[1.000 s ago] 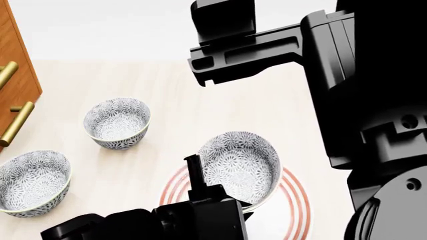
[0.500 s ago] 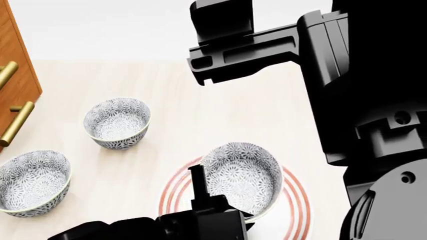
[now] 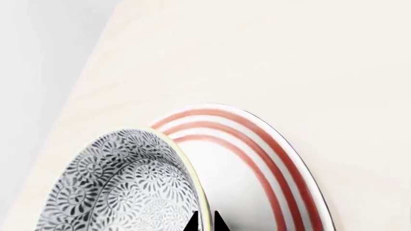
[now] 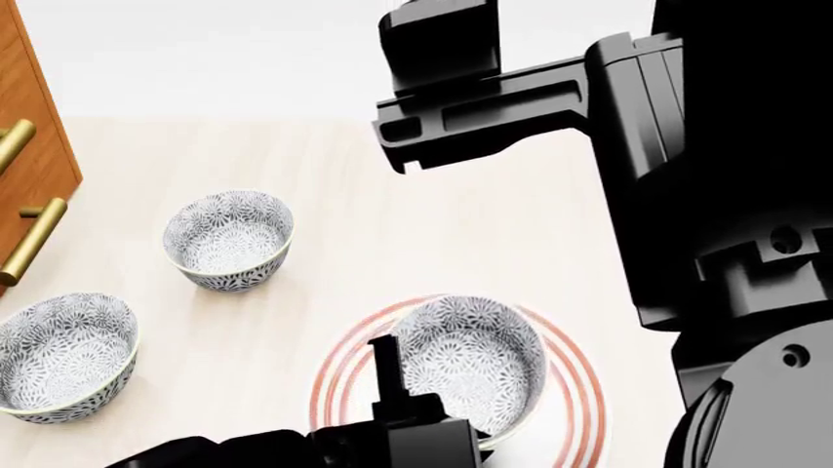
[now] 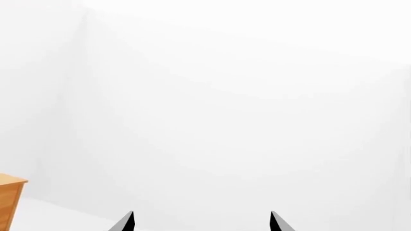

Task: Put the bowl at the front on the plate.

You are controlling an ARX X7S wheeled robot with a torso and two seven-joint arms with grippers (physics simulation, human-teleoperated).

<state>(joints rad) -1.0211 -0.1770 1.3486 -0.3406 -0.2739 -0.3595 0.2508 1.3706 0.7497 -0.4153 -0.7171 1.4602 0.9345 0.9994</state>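
The bowl (image 4: 471,359), white with a grey-blue floral pattern, is inside the red rings of the plate (image 4: 575,390) at the front of the table, slightly tilted. Whether its base rests on the plate I cannot tell. My left gripper (image 4: 394,382) is shut on the bowl's near rim. In the left wrist view its fingertips (image 3: 205,222) pinch the rim, with the bowl (image 3: 128,187) to one side and the plate (image 3: 257,159) behind it. My right gripper (image 5: 201,221) is open and holds nothing, facing a blank white wall. The right arm (image 4: 521,97) hangs high over the table.
Two look-alike bowls stand on the light wooden table, one at mid left (image 4: 228,239) and one at the front left (image 4: 62,353). A wooden cabinet (image 4: 33,136) with brass handles (image 4: 33,239) borders the left edge; its corner (image 5: 9,202) shows in the right wrist view.
The bowl has come down and levelled out within the plate's rings, carried by my left gripper. The right arm has shifted only slightly.
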